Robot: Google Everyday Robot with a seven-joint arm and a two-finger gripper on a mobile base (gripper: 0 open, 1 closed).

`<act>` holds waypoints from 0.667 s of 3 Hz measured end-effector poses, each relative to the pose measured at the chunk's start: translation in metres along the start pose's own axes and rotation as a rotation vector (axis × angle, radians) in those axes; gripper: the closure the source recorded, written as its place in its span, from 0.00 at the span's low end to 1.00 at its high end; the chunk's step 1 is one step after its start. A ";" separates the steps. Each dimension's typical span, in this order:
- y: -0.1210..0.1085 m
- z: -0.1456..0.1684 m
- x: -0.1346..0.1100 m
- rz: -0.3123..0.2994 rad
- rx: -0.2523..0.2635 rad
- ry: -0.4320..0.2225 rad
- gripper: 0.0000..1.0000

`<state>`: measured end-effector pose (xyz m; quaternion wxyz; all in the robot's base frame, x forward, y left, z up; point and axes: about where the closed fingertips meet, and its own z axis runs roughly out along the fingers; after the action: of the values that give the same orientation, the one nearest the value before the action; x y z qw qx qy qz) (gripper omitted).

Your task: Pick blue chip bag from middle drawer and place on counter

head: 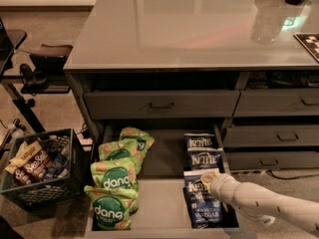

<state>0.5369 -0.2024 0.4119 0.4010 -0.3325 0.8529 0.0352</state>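
Note:
Three dark blue Kettle chip bags lie in a row along the right side of the open middle drawer (162, 156): far (200, 142), middle (205, 159) and near (202, 206). My gripper (208, 177) reaches in from the lower right on a pale arm and sits at the top edge of the nearest blue bag, touching or just above it. The glossy grey counter (189, 24) spreads above the drawers.
Several green dang bags (113, 183) fill the drawer's left side. A dark crate (40, 171) of snacks stands on the floor at the left. Shut drawers with bar handles (162, 105) lie above and to the right. A checkered board (308, 40) lies on the counter's right edge.

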 end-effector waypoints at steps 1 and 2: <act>0.000 0.000 0.000 0.000 0.000 0.000 0.91; 0.007 -0.007 -0.001 -0.004 -0.019 0.014 0.72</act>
<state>0.5285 -0.1985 0.4161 0.3921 -0.3382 0.8546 0.0401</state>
